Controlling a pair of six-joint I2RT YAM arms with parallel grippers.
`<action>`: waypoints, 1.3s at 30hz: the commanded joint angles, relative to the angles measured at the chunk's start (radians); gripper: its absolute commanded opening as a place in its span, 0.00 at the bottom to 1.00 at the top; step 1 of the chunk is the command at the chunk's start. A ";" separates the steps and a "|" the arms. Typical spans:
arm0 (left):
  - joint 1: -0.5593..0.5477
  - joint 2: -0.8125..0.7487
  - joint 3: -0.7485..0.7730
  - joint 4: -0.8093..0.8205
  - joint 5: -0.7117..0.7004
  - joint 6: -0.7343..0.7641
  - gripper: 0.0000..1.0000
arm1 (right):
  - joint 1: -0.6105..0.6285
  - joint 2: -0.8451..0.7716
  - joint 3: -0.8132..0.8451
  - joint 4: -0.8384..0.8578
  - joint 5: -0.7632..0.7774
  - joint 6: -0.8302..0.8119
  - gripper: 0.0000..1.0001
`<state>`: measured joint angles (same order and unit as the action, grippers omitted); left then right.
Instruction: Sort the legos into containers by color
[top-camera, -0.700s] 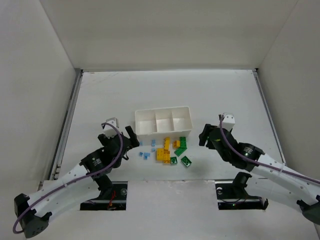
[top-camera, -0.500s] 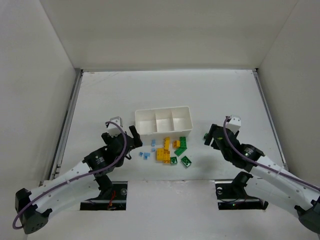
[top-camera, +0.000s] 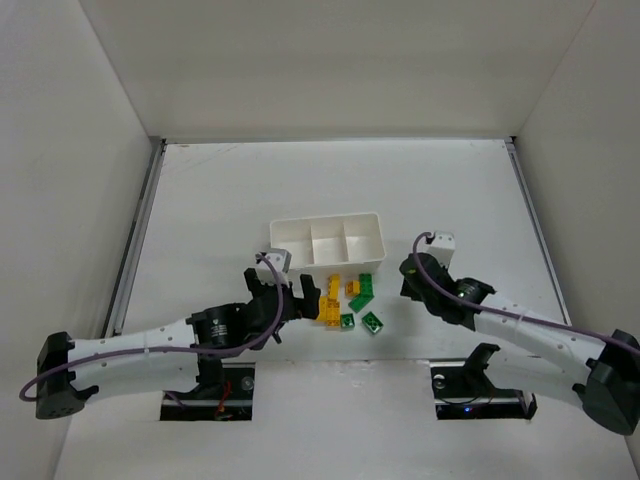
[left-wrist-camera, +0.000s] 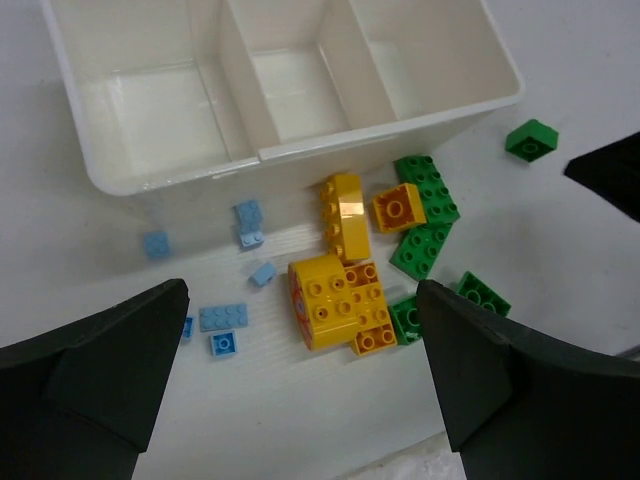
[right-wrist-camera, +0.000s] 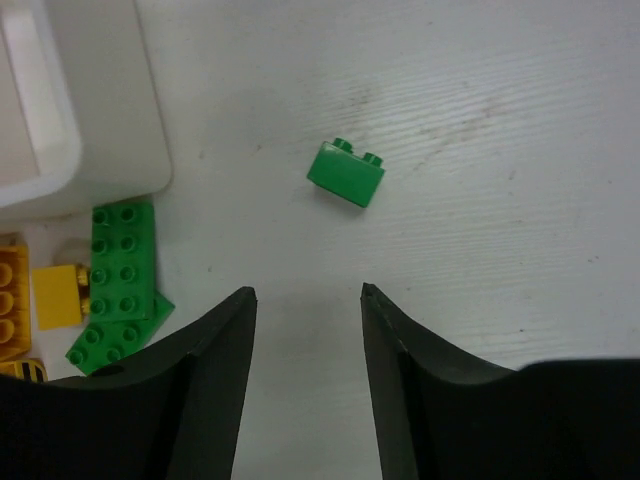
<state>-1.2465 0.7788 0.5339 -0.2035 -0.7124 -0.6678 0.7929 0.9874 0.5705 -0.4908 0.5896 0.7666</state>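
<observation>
Your left arm has swung in over the pile and your right has come down near the lone green brick in the last half second, so you're lining up first picks, and the tray (left-wrist-camera: 330, 142) is looking empty. Your left gripper (left-wrist-camera: 300, 340) is hanging wide open holding nothing, with the big yellow block (left-wrist-camera: 335, 300) under its gap. Your right gripper (right-wrist-camera: 305, 330) is open and empty too. The lone green brick (right-wrist-camera: 346, 172) is lying just ahead of it, on its side with studs pointing away, long axis slanting across the gap.

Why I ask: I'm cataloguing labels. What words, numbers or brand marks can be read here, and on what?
No readable text anywhere.
Large yellow brick: reddish mark on its side, too blurred to read.
White tray: blank.
</observation>
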 joint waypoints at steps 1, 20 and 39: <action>-0.044 -0.050 -0.054 0.065 -0.029 -0.030 0.96 | 0.027 0.089 0.048 0.073 0.039 0.019 0.63; -0.090 0.171 -0.048 0.116 0.065 -0.013 0.63 | -0.206 0.370 0.103 0.313 -0.057 -0.047 0.53; -0.063 0.276 -0.054 0.184 0.120 -0.018 0.71 | -0.018 0.020 0.261 0.139 0.007 -0.141 0.24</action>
<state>-1.3144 1.0359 0.4644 -0.0669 -0.5976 -0.6819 0.7528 0.9882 0.7628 -0.3832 0.5900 0.6792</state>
